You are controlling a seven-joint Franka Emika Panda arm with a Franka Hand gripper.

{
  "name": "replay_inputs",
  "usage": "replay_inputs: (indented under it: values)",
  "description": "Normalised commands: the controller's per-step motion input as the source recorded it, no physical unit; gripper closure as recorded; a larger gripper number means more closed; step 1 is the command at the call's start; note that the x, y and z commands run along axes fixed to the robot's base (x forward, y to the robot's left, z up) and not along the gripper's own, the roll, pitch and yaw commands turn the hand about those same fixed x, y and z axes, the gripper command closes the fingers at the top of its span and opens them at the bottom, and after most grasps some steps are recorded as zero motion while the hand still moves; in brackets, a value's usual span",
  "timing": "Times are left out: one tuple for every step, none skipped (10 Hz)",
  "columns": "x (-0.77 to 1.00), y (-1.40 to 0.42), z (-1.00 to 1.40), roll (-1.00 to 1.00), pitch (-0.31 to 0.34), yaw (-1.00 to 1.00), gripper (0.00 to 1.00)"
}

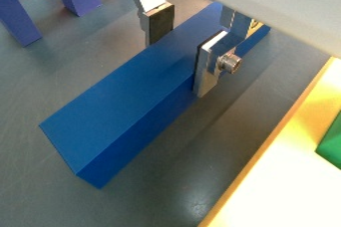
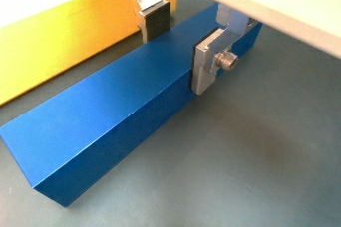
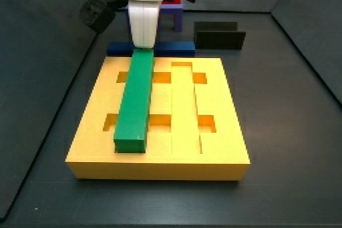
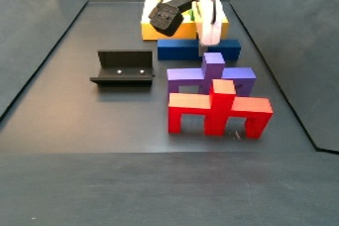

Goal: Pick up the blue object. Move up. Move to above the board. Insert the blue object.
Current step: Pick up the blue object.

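The blue object (image 1: 127,107) is a long dark-blue bar lying flat on the grey floor beside the board (image 3: 214,122). It also shows in a wrist view (image 2: 114,112) and in both side views (image 3: 118,48) (image 4: 179,50). My gripper (image 1: 182,54) (image 2: 181,50) is lowered over the middle of the bar, one finger on each long side. The near finger (image 1: 209,64) stands against the bar's side; the far pad (image 1: 159,24) also stands against the bar. The jaws are closed. The yellow board also shows in the wrist views (image 2: 54,42) (image 1: 300,161).
A green bar (image 3: 136,97) lies in a groove of the board. The purple-and-red block structure (image 4: 212,96) stands on the other side of the blue bar from the board. The dark fixture (image 4: 126,68) stands apart. Dark walls ring the floor.
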Motion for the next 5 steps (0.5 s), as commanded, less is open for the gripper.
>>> replay_inputs:
  values:
    - [0.00,0.00,0.00,0.00,0.000,0.00,1.00]
    - [0.00,0.00,0.00,0.00,0.000,0.00,1.00]
    - [0.00,0.00,0.00,0.00,0.000,0.00,1.00]
    - [0.00,0.00,0.00,0.00,0.000,0.00,1.00]
    - [0.00,0.00,0.00,0.00,0.000,0.00,1.00]
